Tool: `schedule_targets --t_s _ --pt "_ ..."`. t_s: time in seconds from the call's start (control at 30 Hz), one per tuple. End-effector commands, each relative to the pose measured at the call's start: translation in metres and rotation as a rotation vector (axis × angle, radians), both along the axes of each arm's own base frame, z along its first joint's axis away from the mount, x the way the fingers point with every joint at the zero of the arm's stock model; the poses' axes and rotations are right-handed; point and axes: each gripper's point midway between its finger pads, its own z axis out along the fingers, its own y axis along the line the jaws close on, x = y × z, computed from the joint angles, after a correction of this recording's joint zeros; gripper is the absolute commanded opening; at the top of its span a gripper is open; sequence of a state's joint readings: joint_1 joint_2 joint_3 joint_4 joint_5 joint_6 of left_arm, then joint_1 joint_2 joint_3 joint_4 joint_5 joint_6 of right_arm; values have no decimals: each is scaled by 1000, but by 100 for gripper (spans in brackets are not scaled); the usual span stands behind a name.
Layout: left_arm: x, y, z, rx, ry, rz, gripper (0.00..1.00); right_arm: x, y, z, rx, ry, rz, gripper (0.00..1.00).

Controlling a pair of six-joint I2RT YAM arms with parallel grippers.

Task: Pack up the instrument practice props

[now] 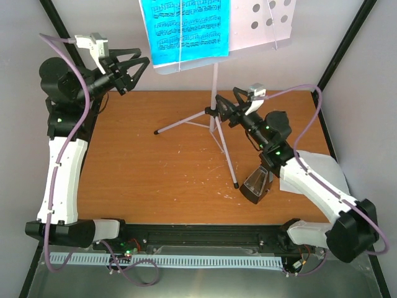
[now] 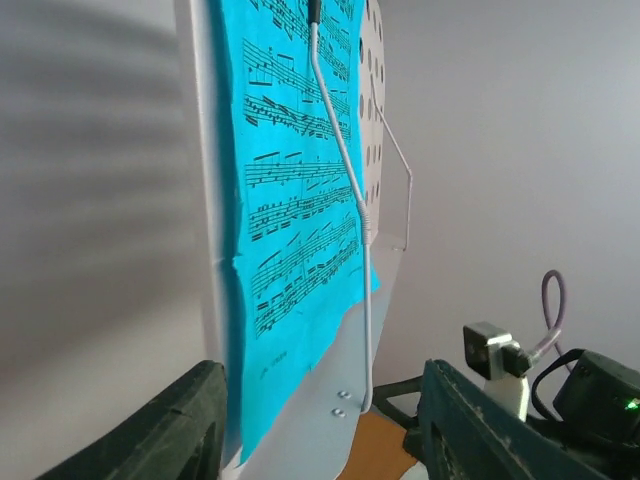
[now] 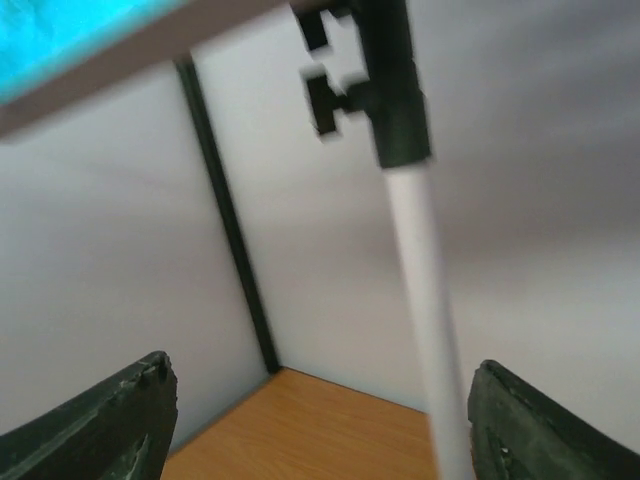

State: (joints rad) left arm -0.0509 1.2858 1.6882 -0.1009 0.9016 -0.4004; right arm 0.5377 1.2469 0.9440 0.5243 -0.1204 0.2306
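The silver tripod music stand (image 1: 215, 87) rises at the back centre, and a blue music sheet (image 1: 185, 31) lies against its perforated grey tray (image 1: 267, 22). At the tray's left edge my left gripper (image 1: 144, 62) is open. In the left wrist view its fingers (image 2: 170, 430) straddle the sheet's lower corner (image 2: 300, 200) and the tray (image 2: 320, 410) without touching. My right gripper (image 1: 218, 110) is open near the stand's pole (image 3: 425, 300), which runs close to the right finger. The black metronome (image 1: 255, 184) stands at the front right. A white sheet (image 1: 319, 164) lies under the right arm.
The tripod's legs (image 1: 180, 126) spread across the orange table (image 1: 155, 174), one reaching toward the metronome. A thin wire page holder (image 2: 345, 170) crosses the blue sheet. A black clamp (image 3: 385, 90) tops the pole. Black frame posts (image 1: 59, 25) and grey walls close in the back.
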Motion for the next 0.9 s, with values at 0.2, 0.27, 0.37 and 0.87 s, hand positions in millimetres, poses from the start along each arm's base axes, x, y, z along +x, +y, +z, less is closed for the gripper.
schedule_targets --t_s 0.2,0.27,0.37,0.87 --pt "14 1 -1 -17 100 109 46 -68 45 80 43 109 430 71" --pt "13 1 1 -10 94 111 46 -61 42 98 65 138 395 71" --pt "12 1 3 -3 96 109 47 -46 41 120 66 198 341 70" --pt "10 -4 8 10 112 68 51 11 18 160 69 274 211 61"
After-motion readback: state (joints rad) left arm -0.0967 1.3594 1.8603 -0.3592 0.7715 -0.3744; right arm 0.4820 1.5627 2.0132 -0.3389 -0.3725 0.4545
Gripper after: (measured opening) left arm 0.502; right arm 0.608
